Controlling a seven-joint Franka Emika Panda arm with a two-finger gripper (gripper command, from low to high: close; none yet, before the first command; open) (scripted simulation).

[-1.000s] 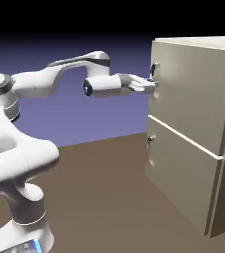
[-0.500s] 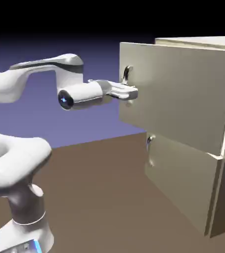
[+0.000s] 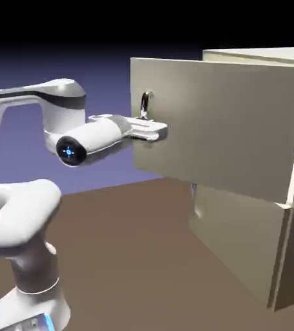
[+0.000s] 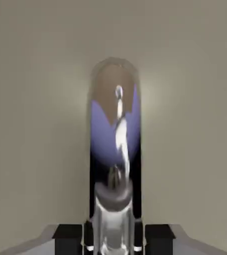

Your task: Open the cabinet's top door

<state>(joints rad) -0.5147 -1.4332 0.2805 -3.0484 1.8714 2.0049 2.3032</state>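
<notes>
The cabinet (image 3: 249, 54) is placed at the exterior view's right, tall, boxy and beige-grey. Its top door (image 3: 220, 126) is partly open: the handle side is swung out from the cabinet toward the exterior view's left, while the opposite side is kept against the cabinet's front corner. The bottom door (image 3: 240, 233) is closed, its upper part hidden behind the top door. Its own small handle (image 3: 194, 189) is partly covered.

The white arm (image 3: 64, 100) is stretched toward the cabinet from the exterior view's left. The gripper (image 4: 113, 240) is clamped on the lower part of the top door's curved metal handle (image 3: 145, 102), and in the hand view the shiny metal is seen between the two fingertips. Behind the handle, the door's flat panel is shown filling most of that view. The cabinet is set on a brown surface (image 3: 130, 245), with a blue-violet backdrop (image 3: 104, 178) seen beyond.
</notes>
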